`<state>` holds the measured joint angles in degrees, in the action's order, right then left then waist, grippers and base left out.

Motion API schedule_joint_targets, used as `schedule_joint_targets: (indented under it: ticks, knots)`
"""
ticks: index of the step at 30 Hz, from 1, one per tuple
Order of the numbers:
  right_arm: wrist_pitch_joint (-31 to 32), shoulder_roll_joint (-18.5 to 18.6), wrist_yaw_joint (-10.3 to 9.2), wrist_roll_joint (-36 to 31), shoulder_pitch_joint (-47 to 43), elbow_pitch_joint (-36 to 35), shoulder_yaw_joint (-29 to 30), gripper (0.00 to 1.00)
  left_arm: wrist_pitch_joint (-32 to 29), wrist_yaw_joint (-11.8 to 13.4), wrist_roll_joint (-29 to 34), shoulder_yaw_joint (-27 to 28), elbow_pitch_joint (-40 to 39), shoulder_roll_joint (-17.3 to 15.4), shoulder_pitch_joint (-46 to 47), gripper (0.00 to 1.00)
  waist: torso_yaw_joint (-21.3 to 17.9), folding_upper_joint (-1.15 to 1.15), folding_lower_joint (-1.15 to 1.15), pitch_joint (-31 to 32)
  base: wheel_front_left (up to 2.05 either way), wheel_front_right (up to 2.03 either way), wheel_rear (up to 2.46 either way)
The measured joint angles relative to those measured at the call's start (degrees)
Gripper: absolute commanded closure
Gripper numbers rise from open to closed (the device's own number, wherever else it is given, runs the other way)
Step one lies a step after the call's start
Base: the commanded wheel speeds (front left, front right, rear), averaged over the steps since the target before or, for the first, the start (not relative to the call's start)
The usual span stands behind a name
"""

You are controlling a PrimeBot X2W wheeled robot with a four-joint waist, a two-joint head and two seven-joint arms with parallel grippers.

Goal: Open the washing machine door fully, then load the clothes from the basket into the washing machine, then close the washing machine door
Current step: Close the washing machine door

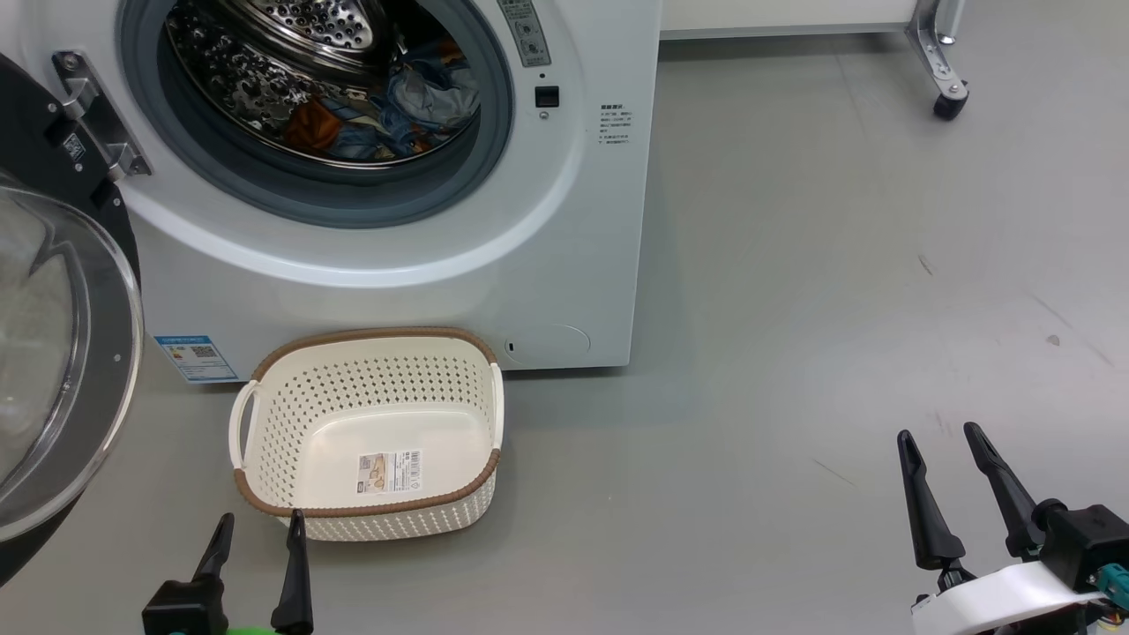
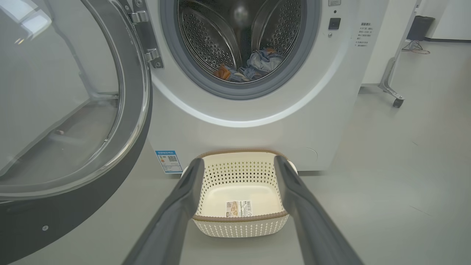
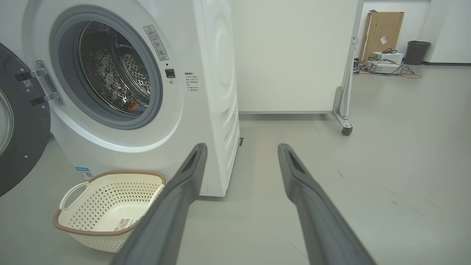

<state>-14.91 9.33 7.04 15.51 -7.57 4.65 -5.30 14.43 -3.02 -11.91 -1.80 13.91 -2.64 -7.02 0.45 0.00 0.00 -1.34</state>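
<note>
Hovering released, the left claw [image 1: 262, 516] sits just before the basket [image 1: 370, 510] rim; the right claw [image 1: 937, 432], released, over open floor [image 1: 794, 353].

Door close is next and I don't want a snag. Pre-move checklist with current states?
1. basket emptied: ok, only its sticker lies inside.
2. clothes inside the drum: ok.
3. gasket free of fabric: ok where it shows.
4. left gripper open and empty: ok.
5. right gripper open and empty: ok.
6. washing machine door, swung out to the left, clears the basket on the floor below the opening when it closes: cannot tell.
</note>
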Motion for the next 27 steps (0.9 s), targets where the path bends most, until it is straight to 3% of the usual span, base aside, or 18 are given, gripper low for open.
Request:
schedule_joint_targets:
  ticks: [27]
  knots:
    - [0.0, 1.97, 0.0, -0.52, 0.58, -0.89, -1.35, 0.0, 0.0, 1.64, -1.66, -1.59, -1.51, -0.01, 0.25, 0.0, 15.99, 0.0, 0.0, -0.82, 0.0, 0.0, 0.0]
